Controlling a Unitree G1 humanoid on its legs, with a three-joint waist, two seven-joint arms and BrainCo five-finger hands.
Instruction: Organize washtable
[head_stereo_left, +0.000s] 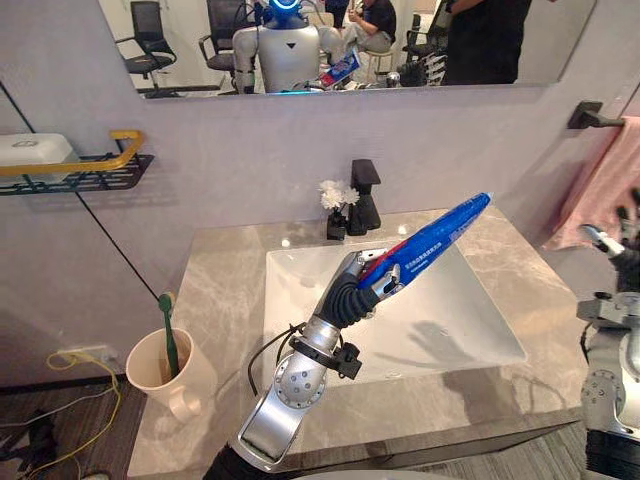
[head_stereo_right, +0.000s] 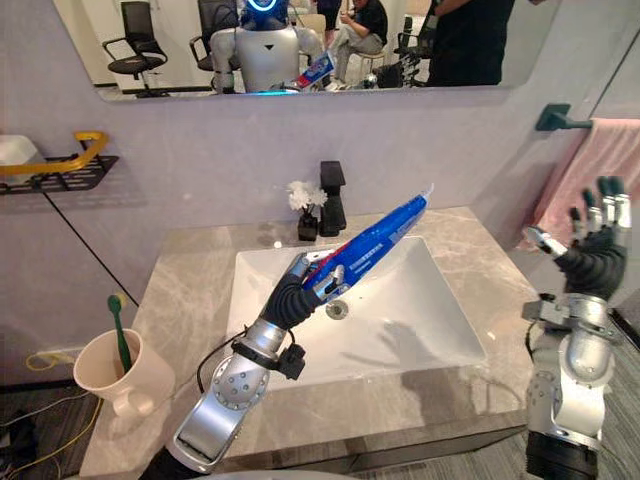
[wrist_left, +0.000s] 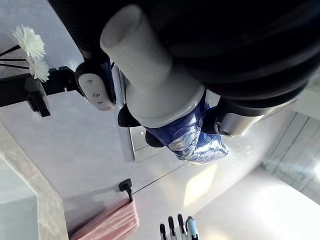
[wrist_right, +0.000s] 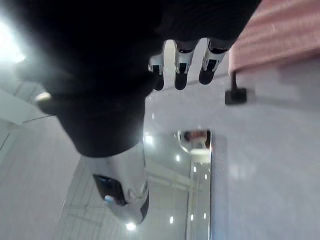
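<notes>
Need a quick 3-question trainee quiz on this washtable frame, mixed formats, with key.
1. Multiple choice. Above the white rectangular sink basin, the left robot hand is curled round:
A) a white soap bar
B) a long blue plastic toothpaste tube
C) a black comb

2. True or false: the green plastic toothbrush lies flat in the sink basin.

3. Short answer: is the right robot hand open or shut, and does it hold anything?

Key
1. B.
2. False. The toothbrush stands in the beige handled cup on the counter's left side.
3. Open, with its fingers spread upward, holding nothing.
</notes>
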